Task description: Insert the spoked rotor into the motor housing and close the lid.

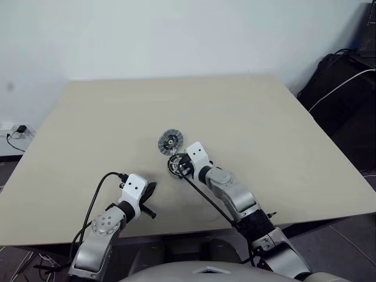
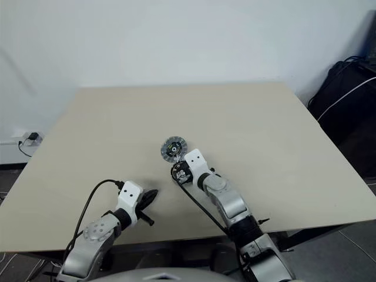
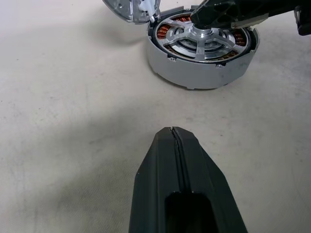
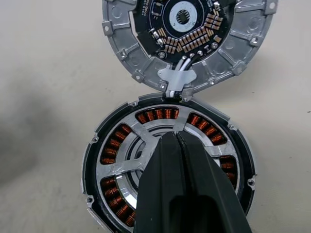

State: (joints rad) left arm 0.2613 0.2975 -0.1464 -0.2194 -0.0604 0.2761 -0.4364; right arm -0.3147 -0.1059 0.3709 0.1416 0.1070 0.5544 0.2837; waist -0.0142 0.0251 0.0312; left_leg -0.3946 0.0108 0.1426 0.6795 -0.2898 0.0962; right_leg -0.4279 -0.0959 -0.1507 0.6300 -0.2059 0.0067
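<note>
My right gripper (image 4: 176, 138) had jaws pressed together, tip over the spoked rotor (image 4: 141, 155) seated inside the motor housing (image 3: 201, 58) on the worktop (image 1: 264, 117). Lid (image 4: 187, 39) lay open, touching the housing. Left gripper (image 3: 172, 133) jaws pressed together, holding nothing, near the housing.

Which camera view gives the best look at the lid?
The right wrist view: the lid lies open beside the motor housing, its inner face with a dark board and ribs seen from above. The left wrist view catches just its edge. The head views show it as a small disc on the table.
</note>
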